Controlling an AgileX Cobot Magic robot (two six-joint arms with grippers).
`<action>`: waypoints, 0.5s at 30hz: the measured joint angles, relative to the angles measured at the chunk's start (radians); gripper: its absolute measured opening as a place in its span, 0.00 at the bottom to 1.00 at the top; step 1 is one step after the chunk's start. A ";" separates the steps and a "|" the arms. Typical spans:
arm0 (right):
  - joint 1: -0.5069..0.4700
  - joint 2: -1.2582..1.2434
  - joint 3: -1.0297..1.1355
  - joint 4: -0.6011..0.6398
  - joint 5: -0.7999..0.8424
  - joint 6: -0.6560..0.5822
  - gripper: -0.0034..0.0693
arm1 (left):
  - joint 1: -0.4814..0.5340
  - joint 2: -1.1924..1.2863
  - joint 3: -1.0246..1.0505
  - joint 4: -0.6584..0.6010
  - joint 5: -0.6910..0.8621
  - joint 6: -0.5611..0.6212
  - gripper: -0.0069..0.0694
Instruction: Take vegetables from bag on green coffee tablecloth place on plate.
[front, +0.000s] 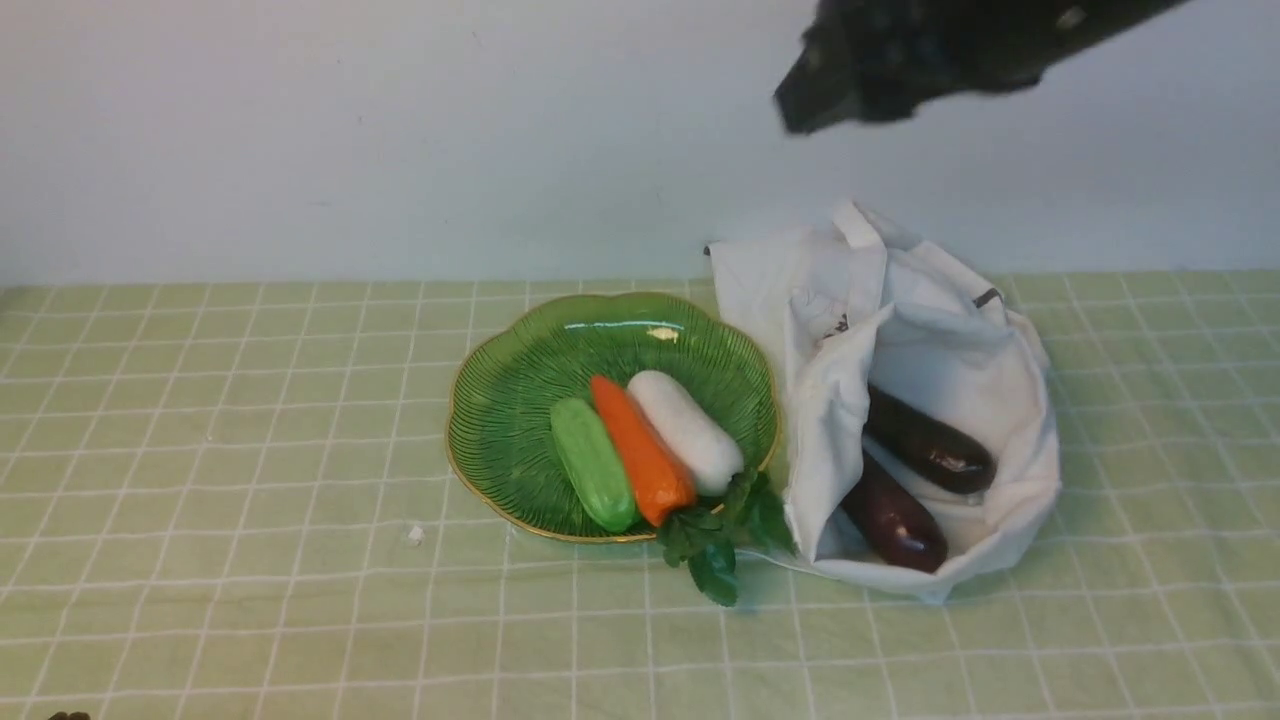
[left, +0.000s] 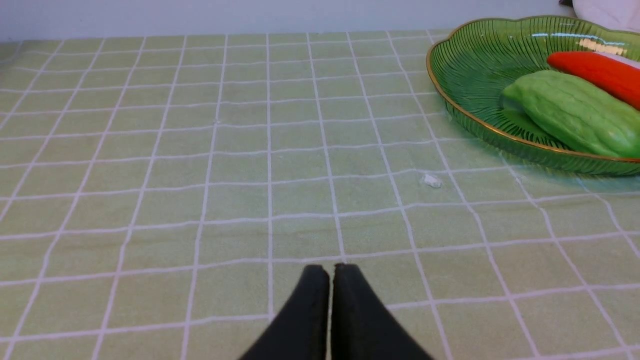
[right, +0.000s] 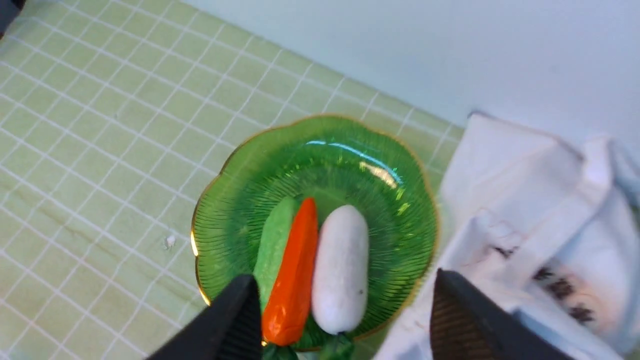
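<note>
The green plate (front: 520, 390) holds a green cucumber (front: 593, 463), an orange carrot (front: 640, 450) with leafy top (front: 715, 535) and a white radish (front: 685, 430). The white bag (front: 930, 330) lies right of it, open, with two dark purple eggplants (front: 928, 442) (front: 893, 517) inside. My right gripper (right: 345, 292) is open and empty, high above the plate and the bag's edge; only a dark blur of it (front: 860, 70) shows in the front view. My left gripper (left: 330, 272) is shut and empty, low over the tablecloth (left: 200, 150), left of the plate (left: 480, 60).
A small white crumb (front: 415, 535) lies on the cloth left of the plate. A pale wall runs behind the table's far edge.
</note>
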 joint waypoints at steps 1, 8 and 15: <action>0.000 -0.020 -0.028 -0.019 0.028 -0.001 0.53 | 0.000 0.000 0.000 0.000 0.000 0.000 0.09; 0.000 -0.262 0.009 -0.092 0.083 0.000 0.16 | 0.000 0.000 0.000 0.000 0.000 0.000 0.09; 0.000 -0.603 0.299 -0.126 0.089 0.022 0.03 | 0.000 0.000 0.000 0.000 0.000 0.000 0.09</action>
